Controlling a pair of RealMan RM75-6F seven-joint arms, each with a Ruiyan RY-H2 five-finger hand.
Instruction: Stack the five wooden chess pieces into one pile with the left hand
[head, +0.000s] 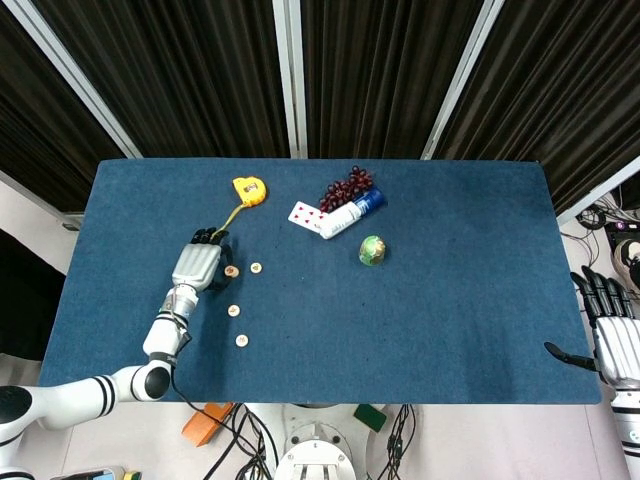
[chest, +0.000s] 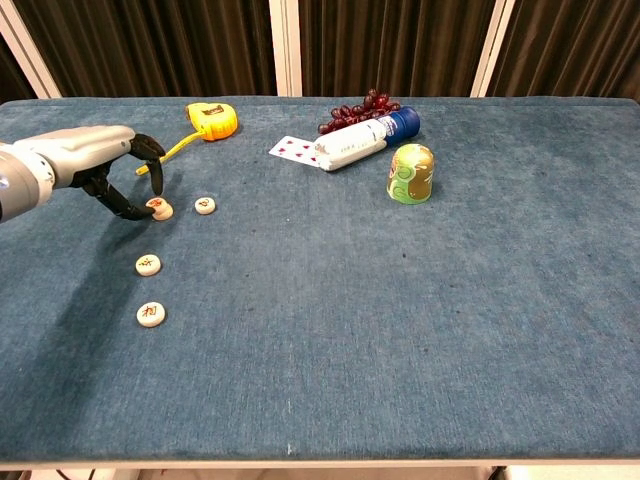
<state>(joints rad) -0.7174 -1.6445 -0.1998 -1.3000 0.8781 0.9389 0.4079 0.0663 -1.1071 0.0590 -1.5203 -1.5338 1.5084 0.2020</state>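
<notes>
My left hand (head: 200, 262) (chest: 105, 165) hovers at the table's left side, fingers curled down. Its thumb and a fingertip pinch a round wooden chess piece (chest: 158, 206) that sits slightly askew on top of a second piece (chest: 166, 212); in the head view the two read as one disc (head: 231, 270). Just to their right lies a single piece (chest: 205, 205) (head: 256, 267). Two more lie nearer me, one (chest: 148, 264) (head: 233, 310) and another (chest: 151, 314) (head: 241, 340). My right hand (head: 612, 335) hangs off the table's right edge, fingers apart and empty.
A yellow tape measure (chest: 212, 119) with its tape pulled out lies just behind my left hand. Further right are playing cards (chest: 295, 149), a white bottle with a blue cap (chest: 360, 141), dark grapes (chest: 360, 108) and a green cup (chest: 411, 173).
</notes>
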